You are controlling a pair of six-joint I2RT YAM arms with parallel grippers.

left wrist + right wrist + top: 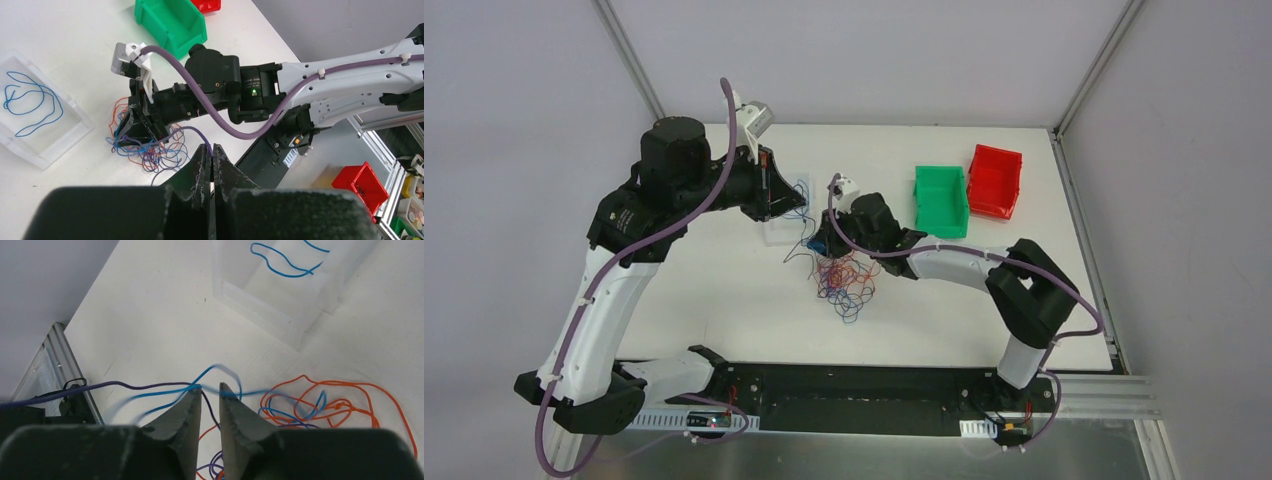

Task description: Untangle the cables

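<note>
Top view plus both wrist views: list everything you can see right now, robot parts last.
cable tangle: one heap, red, blue and purple, table centre
loose cable: one, blue, inside the tray
clear tray: one, transparent, left of the tangle
green bin: one, green, far right
red bin: one, red, beside the green bin
table: one, white
left gripper: black, shut on purple cable
right gripper: black, closing on blue strand
</note>
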